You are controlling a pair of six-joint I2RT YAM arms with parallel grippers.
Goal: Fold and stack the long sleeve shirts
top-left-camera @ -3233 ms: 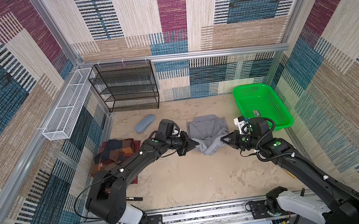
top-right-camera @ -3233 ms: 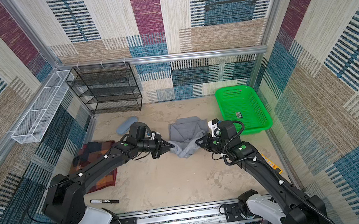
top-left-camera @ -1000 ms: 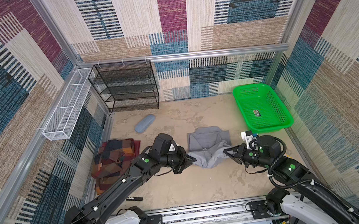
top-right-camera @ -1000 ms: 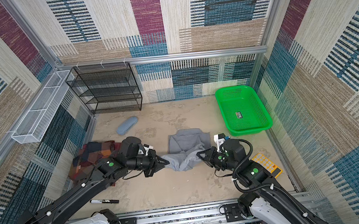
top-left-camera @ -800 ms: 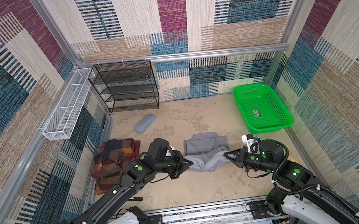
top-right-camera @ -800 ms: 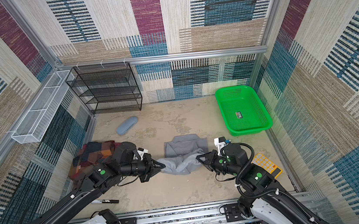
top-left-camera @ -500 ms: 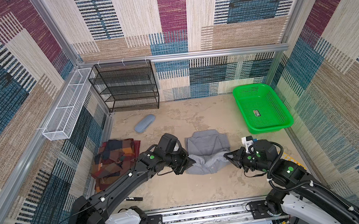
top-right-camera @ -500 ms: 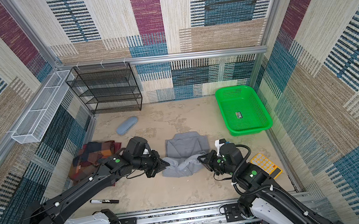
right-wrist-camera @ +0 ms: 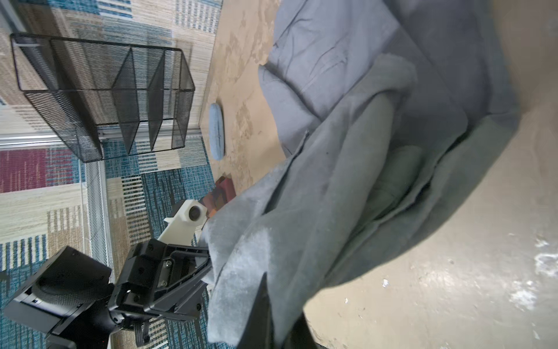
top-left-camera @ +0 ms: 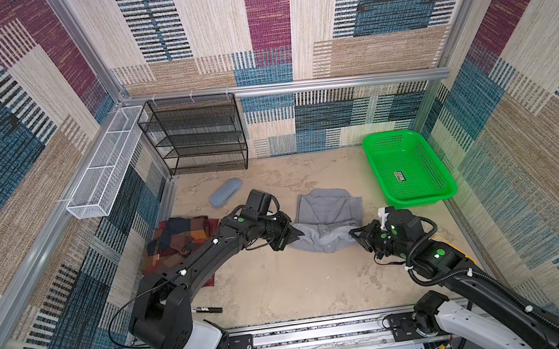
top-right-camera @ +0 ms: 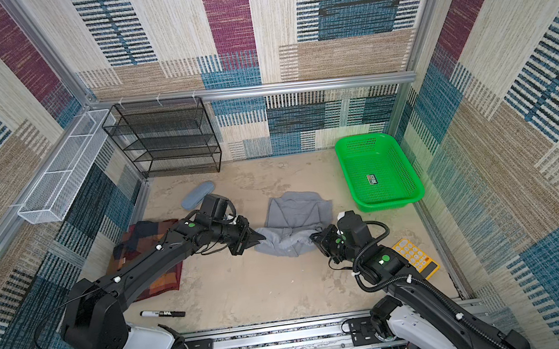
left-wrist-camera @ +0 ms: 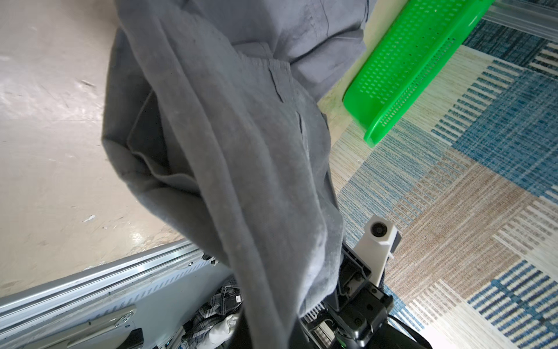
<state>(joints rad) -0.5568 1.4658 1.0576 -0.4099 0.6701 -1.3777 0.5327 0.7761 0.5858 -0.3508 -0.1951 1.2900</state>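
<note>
Brightness: bright and even in both top views, white light from above, colours clean.
Shadows: soft and short. There's a faint one under the basket [top-left-camera: 415, 200], and deeper grey inside the shirt [left-wrist-camera: 241, 181] folds.
Glare: a pale sheen on the desk [right-wrist-camera: 540, 266] in the right wrist view, and a smaller glint in the left wrist view.
Focus: top views crisp; wrist views go soft where cloth sits closest to the lens.
Distortion: wide-angle stretch, the post [top-left-camera: 84, 43] leans outward and the corners pull.

Patchwork woven walls [top-left-camera: 290, 22] all round a mottled beige floor [top-left-camera: 283, 288], evenly lit, black mesh rack [top-left-camera: 196, 134] at eleven o'clock against the back, white wire tray [top-left-camera: 105, 176] on the wall at ten.
</note>
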